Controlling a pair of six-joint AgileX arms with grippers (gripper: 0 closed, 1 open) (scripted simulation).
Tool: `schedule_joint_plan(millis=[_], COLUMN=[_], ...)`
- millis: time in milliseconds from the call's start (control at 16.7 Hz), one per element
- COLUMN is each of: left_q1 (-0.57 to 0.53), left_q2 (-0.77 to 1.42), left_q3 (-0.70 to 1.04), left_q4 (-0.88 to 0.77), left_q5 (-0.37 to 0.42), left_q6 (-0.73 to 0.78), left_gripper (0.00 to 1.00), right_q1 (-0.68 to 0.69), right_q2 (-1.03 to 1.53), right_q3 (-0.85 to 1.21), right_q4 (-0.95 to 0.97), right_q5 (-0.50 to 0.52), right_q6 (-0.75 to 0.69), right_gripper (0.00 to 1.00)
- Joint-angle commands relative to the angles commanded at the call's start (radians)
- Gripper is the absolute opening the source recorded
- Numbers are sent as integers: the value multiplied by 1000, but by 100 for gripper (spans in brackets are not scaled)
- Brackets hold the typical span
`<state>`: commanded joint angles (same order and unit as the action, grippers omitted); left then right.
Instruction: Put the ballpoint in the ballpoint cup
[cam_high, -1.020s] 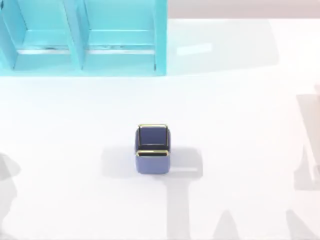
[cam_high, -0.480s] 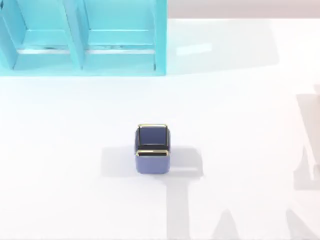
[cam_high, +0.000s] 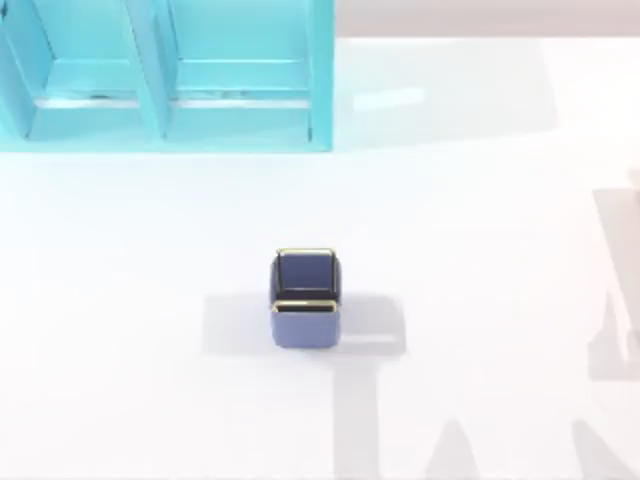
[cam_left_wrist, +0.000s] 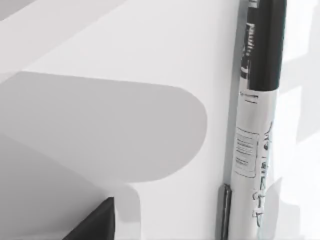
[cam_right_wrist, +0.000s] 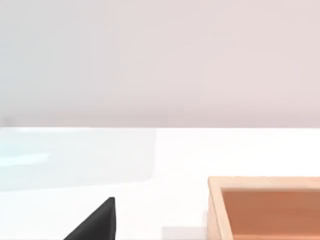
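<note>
The ballpoint cup (cam_high: 305, 297), small, square and periwinkle blue with a thin gold rim and a dark inside, stands upright in the middle of the white table in the top view. The ballpoint (cam_left_wrist: 255, 150) lies flat on the white surface in the left wrist view. It has a black upper section and a silvery white barrel with printed labels. A black wedge of my left gripper (cam_left_wrist: 95, 222) shows close by, off to one side of the ballpoint and apart from it. A like black wedge of my right gripper (cam_right_wrist: 95, 222) hangs over bare table.
A big turquoise shelf unit (cam_high: 160, 75) stands at the table's back left. A shallow wooden box (cam_right_wrist: 265, 207) sits near my right gripper in the right wrist view. Grey arm shadows fall across the table's right and front parts.
The grey shadow at the table's left edge in the top view has slid out of sight. The cup has not moved.
</note>
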<state>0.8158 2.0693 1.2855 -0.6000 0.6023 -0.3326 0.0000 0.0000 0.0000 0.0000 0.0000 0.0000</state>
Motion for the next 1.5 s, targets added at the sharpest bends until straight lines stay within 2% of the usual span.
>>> schedule_joint_plan(millis=[300, 600, 1380, 1500], left_q1=[-78, -86, -86, -86], left_q2=[103, 112, 112, 112], left_q3=[-38, -41, -41, -41], left_q4=[192, 208, 208, 208], left_q5=[-15, -17, -17, -17], left_q6=[-89, -98, -98, -98], left_gripper=[100, 100, 2, 0], right_q1=[0, 0, 0, 0], right_q2=[0, 0, 0, 0], right_q3=[0, 0, 0, 0], right_q4=[0, 0, 0, 0], right_q5=[0, 0, 0, 0], right_q6=[0, 0, 0, 0], right_gripper=[100, 100, 100, 100])
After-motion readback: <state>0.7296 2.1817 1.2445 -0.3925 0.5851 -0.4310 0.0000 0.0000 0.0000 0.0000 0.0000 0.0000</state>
